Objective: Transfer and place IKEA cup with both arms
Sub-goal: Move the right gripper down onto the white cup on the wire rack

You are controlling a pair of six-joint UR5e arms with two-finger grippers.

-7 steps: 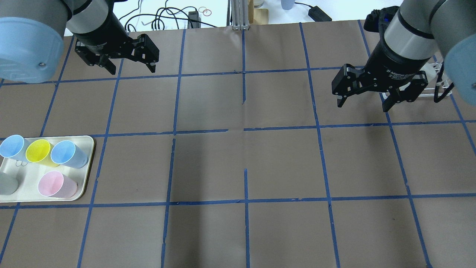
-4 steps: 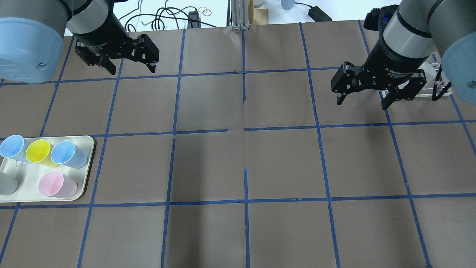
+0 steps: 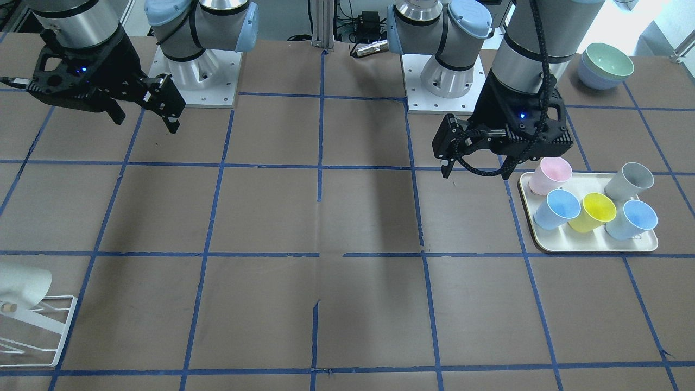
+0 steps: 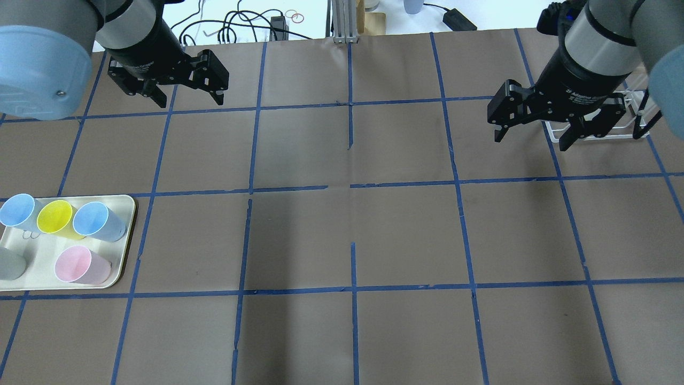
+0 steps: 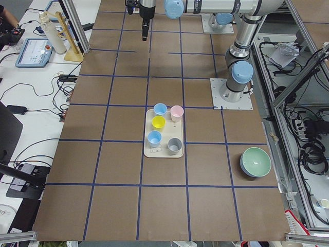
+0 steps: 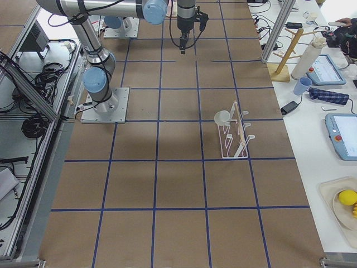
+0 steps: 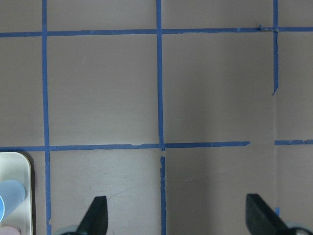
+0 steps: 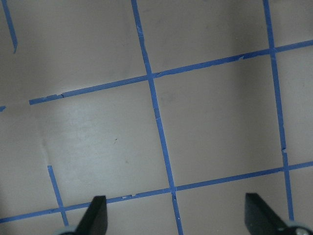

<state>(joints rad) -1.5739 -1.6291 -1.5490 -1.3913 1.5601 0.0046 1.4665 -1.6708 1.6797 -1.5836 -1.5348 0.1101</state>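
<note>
Findings, left to right across the overhead view. A cream rectangular tray [image 4: 40,251] is sitting on the brown paper-covered counter [image 4: 299,240], which is gridded with blue tape. The tray is lying nearer the robot than the left claw [image 4: 189,100] and off to that claw's outer left, well apart from it. It is carrying two light blue plastic cups [image 4: 18,210] [image 4: 93,219], a yellow plastic cup [image 4: 55,216], a pale pink plastic cup [image 4: 75,263] and a grey plastic cup [image 4: 8,264].

The left claw is hanging above the counter, released, fingers spread wide, gripping nothing. The right claw [image 4: 530,141] is hanging likewise, released and empty.

The off-white tapered plastic cup [image 3: 21,282] is hanging tilted on a peg of a white wire rack [image 6: 240,128]. It is beyond the right claw and to its outer right, untouched by it.
</note>
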